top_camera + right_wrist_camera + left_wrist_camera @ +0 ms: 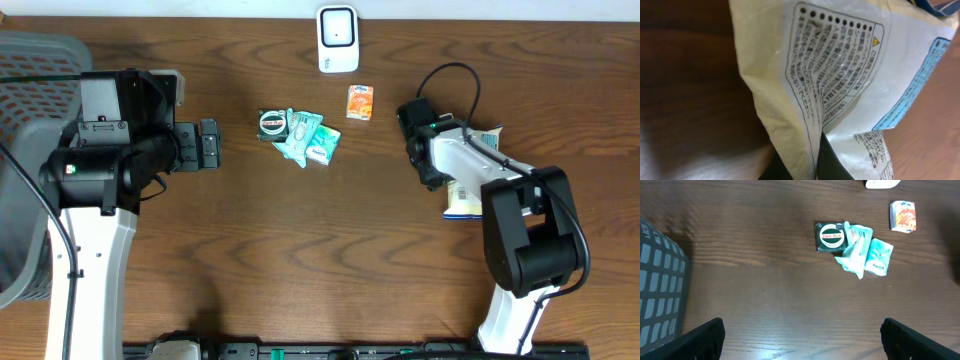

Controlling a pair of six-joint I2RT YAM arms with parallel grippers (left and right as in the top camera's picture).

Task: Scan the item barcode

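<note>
The right gripper (812,162) is clenched on the lower edge of a cream printed pouch (840,75), its dark fingers (837,167) pinching the foil at the bottom of the right wrist view. In the overhead view the pouch lies under that arm at the right of the frame. The white barcode scanner (338,38) stands at top centre, well apart from the pouch. An orange carton (360,102), a Zam-Buk tin (272,124) and teal sachets (312,141) lie mid-frame. The left gripper (208,145) hangs with its jaws spread wide, beside a grey basket (30,90).
</note>
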